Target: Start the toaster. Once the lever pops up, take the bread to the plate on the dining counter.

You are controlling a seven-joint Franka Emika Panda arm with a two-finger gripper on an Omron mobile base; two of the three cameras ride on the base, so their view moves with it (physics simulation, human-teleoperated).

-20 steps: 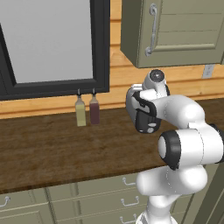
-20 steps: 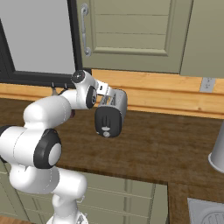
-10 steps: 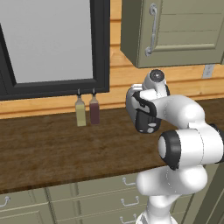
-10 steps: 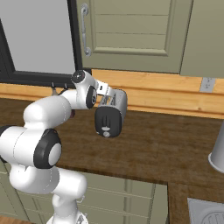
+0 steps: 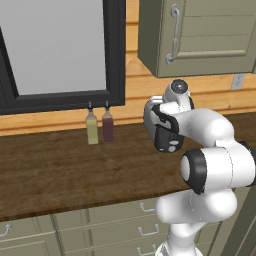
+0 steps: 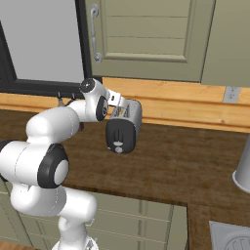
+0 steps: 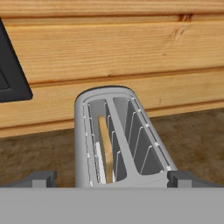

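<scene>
The toaster (image 6: 124, 126), a rounded silver-grey box with a black end panel and a small knob, stands on the dark wood counter against the plank wall. Its black end (image 5: 163, 136) also peeks out beside my forearm. In the hand view I look down into its two slots (image 7: 118, 140). The bread (image 7: 105, 146), a thin tan slice, stands sunk in the left slot. My gripper (image 7: 112, 179) hovers over the toaster's near end. It is open, with one dark fingertip (image 7: 41, 178) on each side of the toaster body and nothing held. The plate and the dining counter are out of view.
Two slim bottles (image 5: 99, 127) stand at the wall left of the toaster, under a dark-framed window (image 5: 60, 50). An upper cabinet (image 6: 146, 34) hangs above. A pale cylinder (image 6: 243, 168) stands at the counter's right end. Drawers (image 5: 100, 225) run below the counter edge.
</scene>
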